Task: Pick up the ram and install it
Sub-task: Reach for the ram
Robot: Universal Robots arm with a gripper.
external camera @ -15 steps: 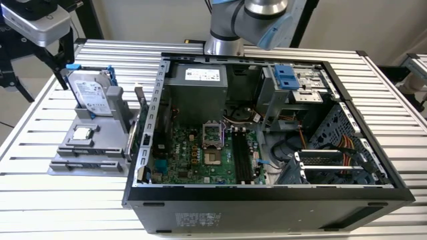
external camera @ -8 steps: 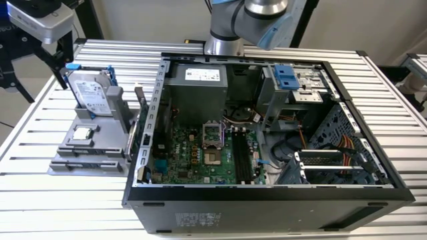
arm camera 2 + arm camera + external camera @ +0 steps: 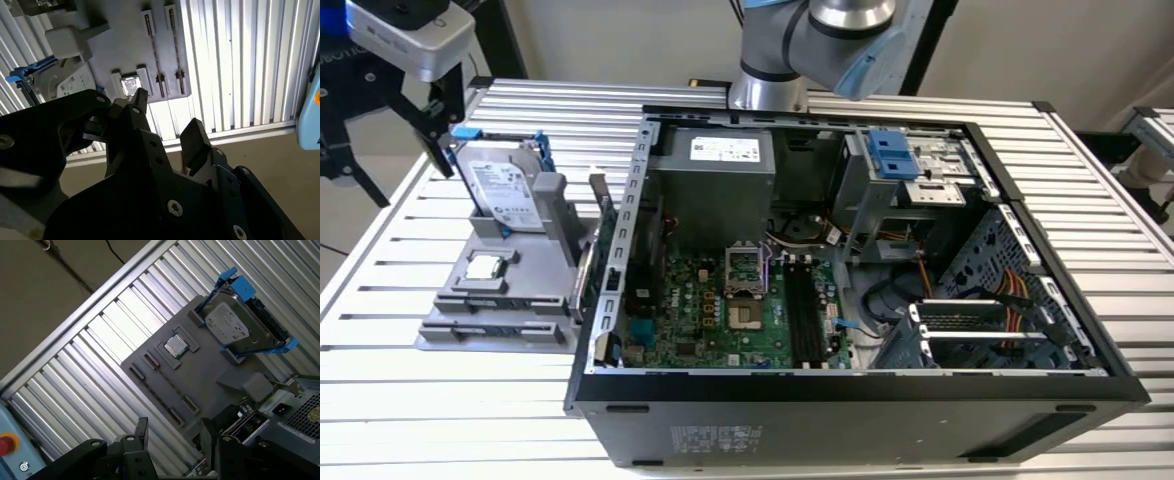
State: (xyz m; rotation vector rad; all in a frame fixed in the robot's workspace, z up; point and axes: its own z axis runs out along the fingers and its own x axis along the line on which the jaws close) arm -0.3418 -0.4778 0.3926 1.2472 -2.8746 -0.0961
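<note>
Gripper [image 3: 166, 112]: your jaws stood spread, gripping nothing, near the grey holder [image 3: 210, 380] at the upper left of the exterior view. Ram: you could not tell where it lay. Neither the holder's long slots [image 3: 161, 386] nor the motherboard's black slots [image 3: 806, 312] showed it clearly.

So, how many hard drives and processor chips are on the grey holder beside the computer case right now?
Hard drive: 1
Processor chip: 1
Total: 2, both on the grey holder
</note>
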